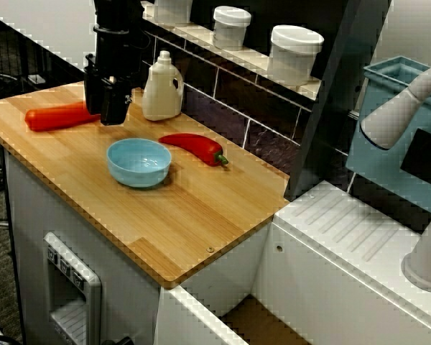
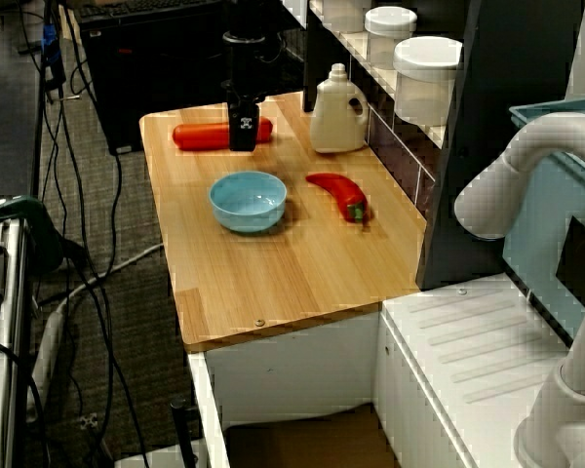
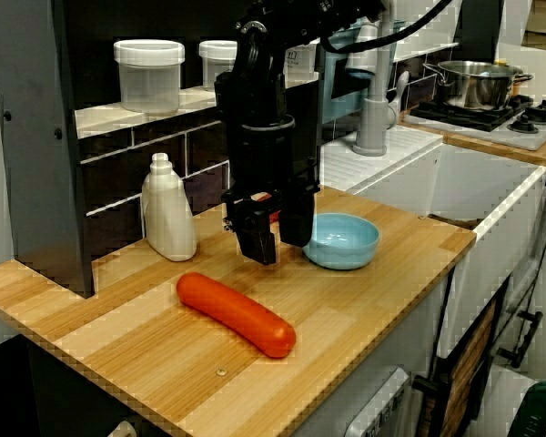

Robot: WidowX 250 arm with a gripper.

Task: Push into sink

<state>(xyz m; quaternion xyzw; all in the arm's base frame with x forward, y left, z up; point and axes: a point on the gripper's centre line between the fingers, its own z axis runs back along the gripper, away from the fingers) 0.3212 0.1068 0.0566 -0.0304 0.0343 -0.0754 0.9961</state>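
Note:
My black gripper (image 1: 106, 109) (image 2: 242, 138) (image 3: 278, 238) hangs open just above the wooden counter (image 1: 165, 230), with nothing between its fingers. Right beside it, toward the counter's outer end, lies an orange-red sausage (image 1: 54, 117) (image 2: 203, 136) (image 3: 237, 313). A light blue bowl (image 1: 138, 162) (image 2: 248, 201) (image 3: 344, 240) sits mid-counter, and a red chili pepper (image 1: 195, 147) (image 2: 339, 192) lies next to it near the wall. The white sink (image 1: 262, 323) (image 2: 302, 439) (image 3: 478, 196) drops below the counter's far end, beside the ribbed drainboard (image 1: 345, 223) (image 2: 468, 336).
A cream bottle (image 1: 162, 88) (image 2: 337, 115) (image 3: 168, 211) stands by the tiled wall. Lidded jars (image 1: 294, 54) line the shelf. A grey faucet (image 1: 406, 108) (image 3: 373, 118) rises at the drainboard, with a teal bin (image 1: 384, 129) behind. A pot (image 3: 473, 82) sits on the stove.

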